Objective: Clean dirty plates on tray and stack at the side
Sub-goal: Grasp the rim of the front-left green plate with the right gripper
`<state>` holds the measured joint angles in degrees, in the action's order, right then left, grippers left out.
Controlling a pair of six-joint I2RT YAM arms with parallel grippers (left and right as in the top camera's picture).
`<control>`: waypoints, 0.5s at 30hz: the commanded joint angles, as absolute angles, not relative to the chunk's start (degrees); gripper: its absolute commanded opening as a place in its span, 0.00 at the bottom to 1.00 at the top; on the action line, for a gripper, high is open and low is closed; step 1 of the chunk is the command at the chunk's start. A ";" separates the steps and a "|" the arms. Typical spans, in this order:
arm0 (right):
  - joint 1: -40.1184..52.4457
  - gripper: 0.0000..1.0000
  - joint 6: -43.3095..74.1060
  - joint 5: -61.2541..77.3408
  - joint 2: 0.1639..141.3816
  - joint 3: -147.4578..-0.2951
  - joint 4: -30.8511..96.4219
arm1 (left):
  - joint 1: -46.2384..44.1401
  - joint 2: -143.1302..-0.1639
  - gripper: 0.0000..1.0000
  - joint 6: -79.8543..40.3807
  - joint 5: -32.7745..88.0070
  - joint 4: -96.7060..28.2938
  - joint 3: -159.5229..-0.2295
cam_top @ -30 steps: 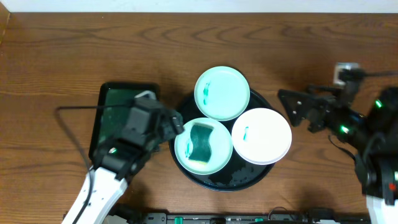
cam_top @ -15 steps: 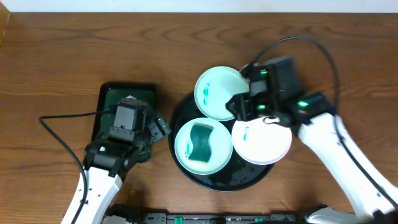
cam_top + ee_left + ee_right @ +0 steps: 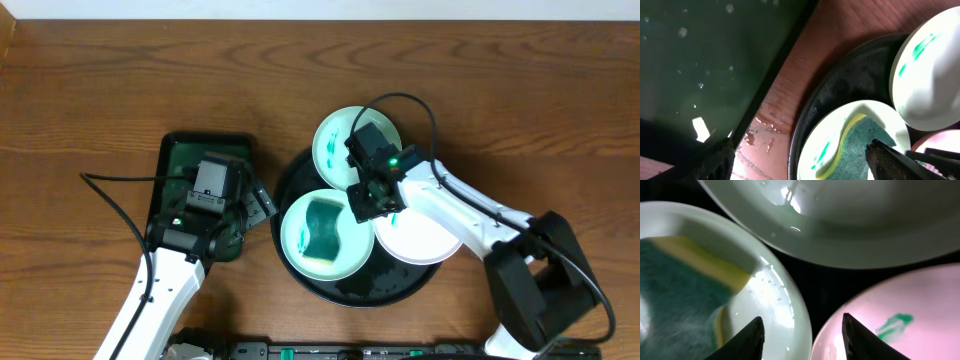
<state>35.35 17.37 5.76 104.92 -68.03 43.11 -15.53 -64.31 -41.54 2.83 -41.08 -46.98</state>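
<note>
The round black tray (image 3: pixel 380 285) holds three plates. A mint plate (image 3: pixel 340 145) with a teal smear lies at the back. Another mint plate (image 3: pixel 298 250) at front left carries a green and yellow sponge (image 3: pixel 323 228). The white plate (image 3: pixel 425 235) at front right also has a smear. My right gripper (image 3: pixel 368 203) hangs low where the three plates meet. Its jaws stand apart in the right wrist view (image 3: pixel 802 337), one tip over the sponge plate (image 3: pixel 775 305), the other over the white plate (image 3: pixel 905 325), holding nothing. My left gripper (image 3: pixel 258 203) is open over the wood left of the tray.
A smaller rectangular dark green tray (image 3: pixel 185 160), wet inside, lies left of the black tray, under my left arm. A narrow wet strip of table (image 3: pixel 775 110) separates the two trays. Bare wooden table extends behind and to the right.
My right arm has swung in from the right edge to above the tray's middle, and its jaws have narrowed. My left arm has drawn back off the sponge plate toward the green tray.
</note>
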 commanded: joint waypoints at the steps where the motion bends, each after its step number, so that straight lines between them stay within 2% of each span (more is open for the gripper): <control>1: 35.90 0.47 15.70 6.61 107.13 -67.75 42.39 | -15.29 -64.42 0.86 -40.53 2.39 -40.88 -46.83; 15: 36.36 0.50 12.23 5.82 107.15 -69.52 43.77 | -15.29 -64.42 0.86 -40.53 2.35 -40.91 -46.83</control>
<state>35.81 13.28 5.80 107.26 -68.14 43.20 -15.53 -64.29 -41.54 2.81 -40.86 -46.98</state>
